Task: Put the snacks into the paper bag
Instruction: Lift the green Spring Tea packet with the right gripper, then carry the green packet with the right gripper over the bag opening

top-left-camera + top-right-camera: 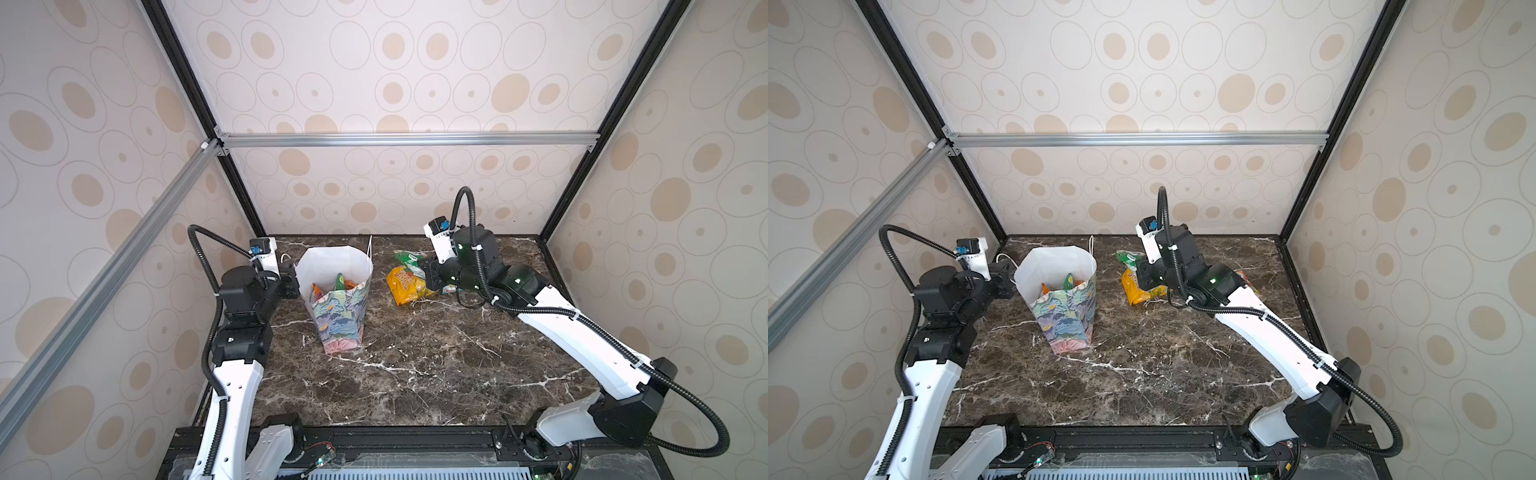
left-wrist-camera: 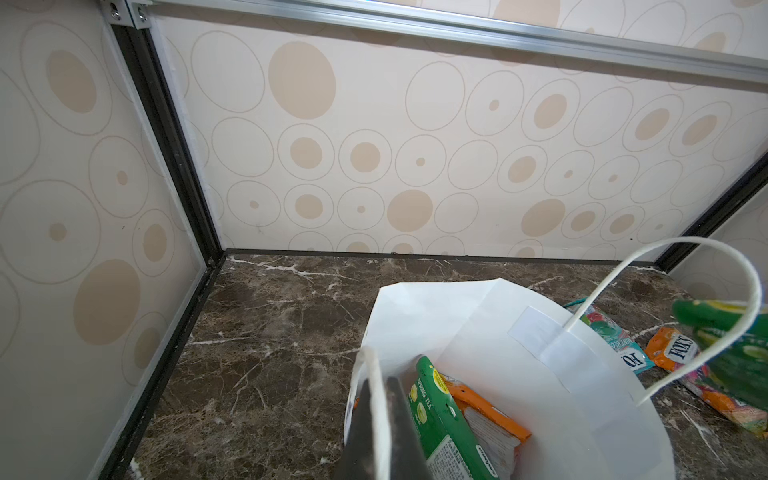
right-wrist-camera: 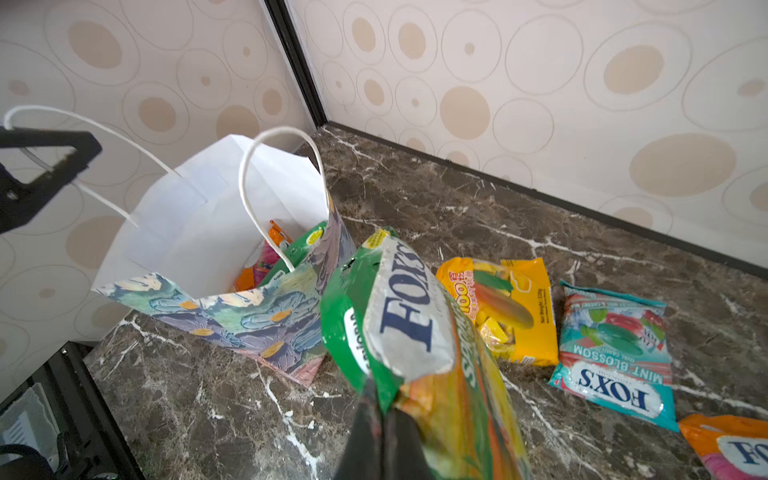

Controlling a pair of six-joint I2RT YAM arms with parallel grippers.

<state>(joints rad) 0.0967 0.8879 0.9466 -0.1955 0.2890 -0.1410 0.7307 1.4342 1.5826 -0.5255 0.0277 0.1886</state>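
The paper bag point(image 1: 340, 324) point(image 1: 1065, 320) stands upright and open left of the table's middle, with a green snack point(image 2: 440, 411) and an orange one point(image 2: 490, 415) inside. My left gripper point(image 1: 295, 282) point(image 2: 380, 399) is at the bag's left handle. Lifted just right of the bag is a green FOX'S packet point(image 3: 399, 316) point(image 1: 405, 258), and my right gripper point(image 3: 384, 405) point(image 1: 426, 269) is shut on its edge. A yellow packet point(image 3: 515, 307) point(image 1: 405, 286), a teal packet point(image 3: 611, 353) and an orange packet point(image 3: 727, 449) lie on the marble behind it.
The bag's white cord handles point(image 3: 274, 199) stick up over its mouth. The back wall point(image 1: 395, 199) is close behind bag and snacks, and the right wall point(image 1: 665, 249) is near the loose packets. Brown marble tabletop point(image 1: 415, 374) spreads toward the front edge.
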